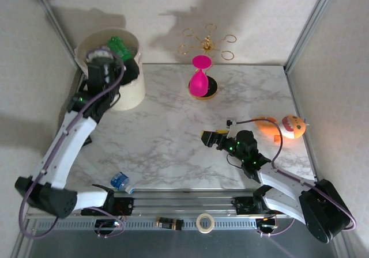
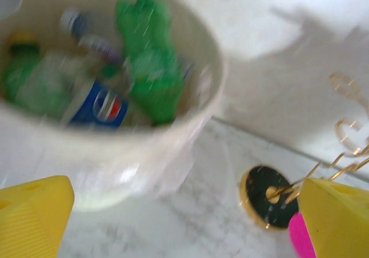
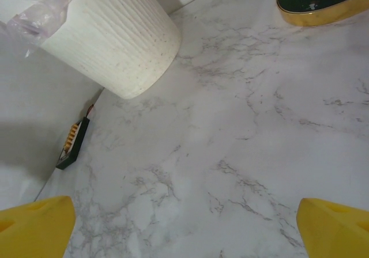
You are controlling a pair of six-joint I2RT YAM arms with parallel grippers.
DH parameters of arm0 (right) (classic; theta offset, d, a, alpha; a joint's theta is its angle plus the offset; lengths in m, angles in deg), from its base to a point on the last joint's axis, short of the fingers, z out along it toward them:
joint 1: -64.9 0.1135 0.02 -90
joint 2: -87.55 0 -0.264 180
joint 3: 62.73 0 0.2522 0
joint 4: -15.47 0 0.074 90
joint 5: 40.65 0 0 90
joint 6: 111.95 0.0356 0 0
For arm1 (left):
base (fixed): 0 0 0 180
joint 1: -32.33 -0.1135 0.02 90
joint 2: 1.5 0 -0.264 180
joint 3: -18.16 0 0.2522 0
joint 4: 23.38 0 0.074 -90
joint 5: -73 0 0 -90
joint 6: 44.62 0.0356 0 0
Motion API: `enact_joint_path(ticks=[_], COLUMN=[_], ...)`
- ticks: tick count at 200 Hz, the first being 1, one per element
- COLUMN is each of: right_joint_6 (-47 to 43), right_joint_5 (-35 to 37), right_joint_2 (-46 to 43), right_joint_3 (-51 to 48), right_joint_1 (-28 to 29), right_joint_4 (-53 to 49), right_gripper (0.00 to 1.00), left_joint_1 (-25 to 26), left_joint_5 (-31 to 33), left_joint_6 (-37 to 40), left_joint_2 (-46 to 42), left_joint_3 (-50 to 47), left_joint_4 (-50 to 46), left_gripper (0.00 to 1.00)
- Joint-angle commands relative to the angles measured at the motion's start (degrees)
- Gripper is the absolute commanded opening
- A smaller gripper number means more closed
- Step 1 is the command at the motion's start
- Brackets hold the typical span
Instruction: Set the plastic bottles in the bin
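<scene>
The left gripper point(image 2: 185, 217) hangs over the bin point(image 1: 134, 94) at the far left of the table point(image 1: 173, 131), yellow fingers point(image 2: 34, 220) spread wide with nothing between them. Inside the bin lie several plastic bottles point(image 2: 151, 68) (green ones and a blue-labelled one point(image 2: 99, 105), all blurred). The right gripper point(image 1: 207, 138) hovers over bare marble right of centre, jaws likewise wide apart and empty, while a blue-capped bottle point(image 1: 121, 181) lies at the table's near left edge.
</scene>
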Motion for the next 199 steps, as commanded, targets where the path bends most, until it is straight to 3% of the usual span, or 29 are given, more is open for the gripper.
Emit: enact_joint_path(ticks=[1,32,56,92,199], right_joint_6=[-1.42,-2.13,-1.33,0.33,-0.42], right_joint_5=[-0.81,-1.65,-1.87,-1.91,0.47], right_joint_2=[1.63,3.72,4.88,6.71,4.79], right_joint_3=[2.32,3.34,2.61,0.94,-2.09], right_joint_1=[0.39,0.39,0.48,0.65,0.76], right_joint_4=[2.98,3.25,5.05,8.16,6.59], right_gripper=[0.99,0.99,0.99,0.99,0.99], left_joint_1=[1.68,1.75,1.78,1.76,1.79], left_joint_5=[7.44,10.56,12.52,10.41,1.94], left_joint_6=[-8.63,-18.72,-24.50,-32.05,-38.89], left_joint_2=[-7.63,-19.70,-23.89,-23.78,-17.42], left_joint_3=[-8.92,-19.42,-23.78,-30.96,-46.85], left_joint_4=[-3.25,-9.28,-18.05,-25.78,-24.46], left_gripper=[1.00,0.99,1.00,0.99,0.99])
